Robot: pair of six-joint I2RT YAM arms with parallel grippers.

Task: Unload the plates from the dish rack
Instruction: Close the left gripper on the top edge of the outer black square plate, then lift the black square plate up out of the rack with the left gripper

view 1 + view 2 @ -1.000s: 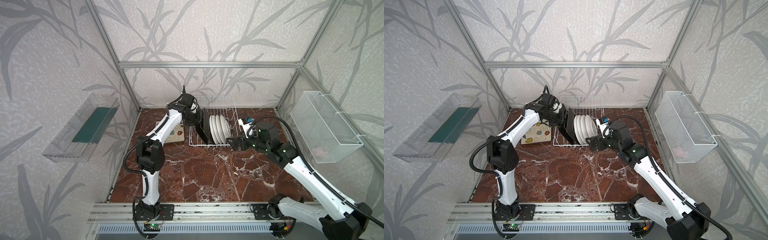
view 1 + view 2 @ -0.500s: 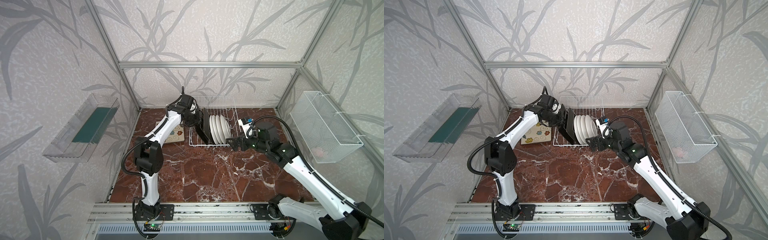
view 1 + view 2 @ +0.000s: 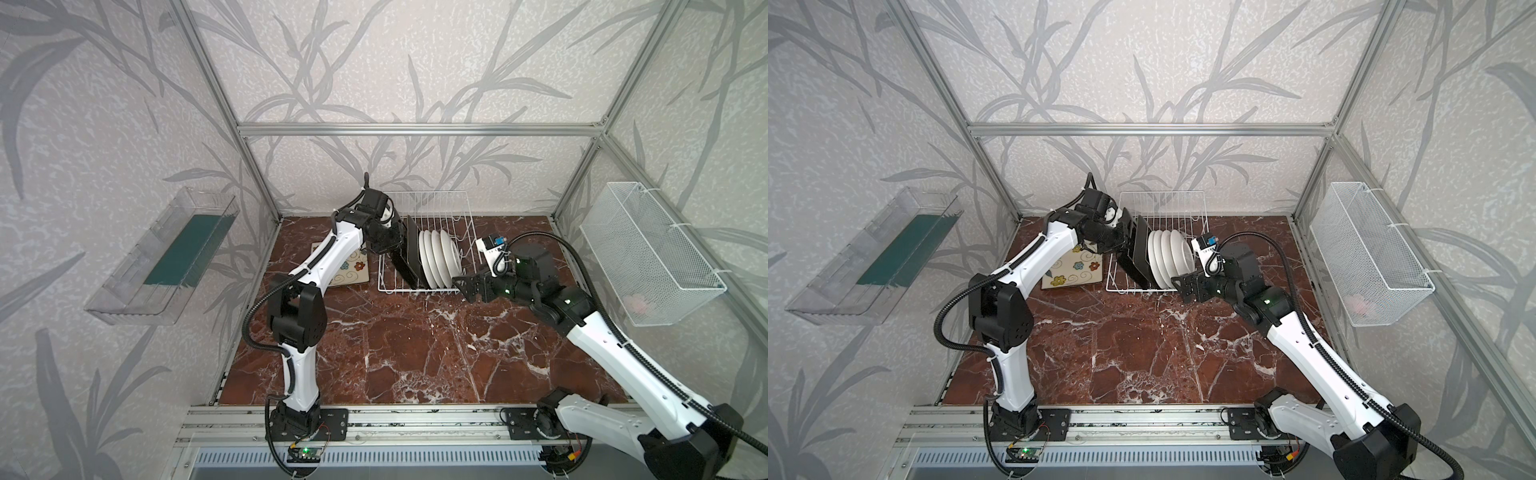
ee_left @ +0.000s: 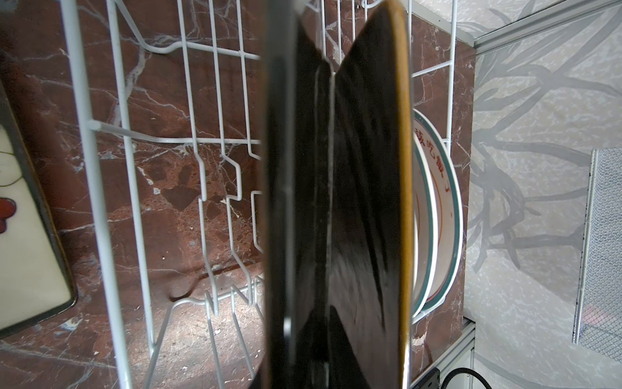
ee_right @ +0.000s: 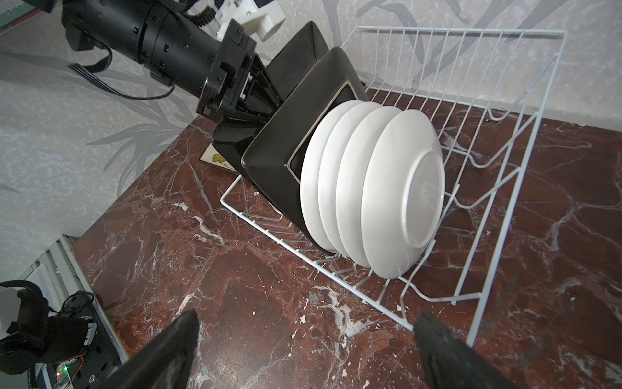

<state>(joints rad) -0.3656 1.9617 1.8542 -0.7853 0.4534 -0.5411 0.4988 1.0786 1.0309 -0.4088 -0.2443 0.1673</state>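
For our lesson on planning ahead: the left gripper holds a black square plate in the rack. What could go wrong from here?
The held plate stands tight beside its neighbour, so lifting may drag that one. The wire dish rack is unheld, the right gripper being open, and could shift. Setting down could hit the flowered plate beside it.

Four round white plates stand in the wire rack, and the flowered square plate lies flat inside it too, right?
Not quite: the flowered square plate lies flat on the table beside the dish rack, not inside it, as a top view shows. The four round white plates do stand in the rack.
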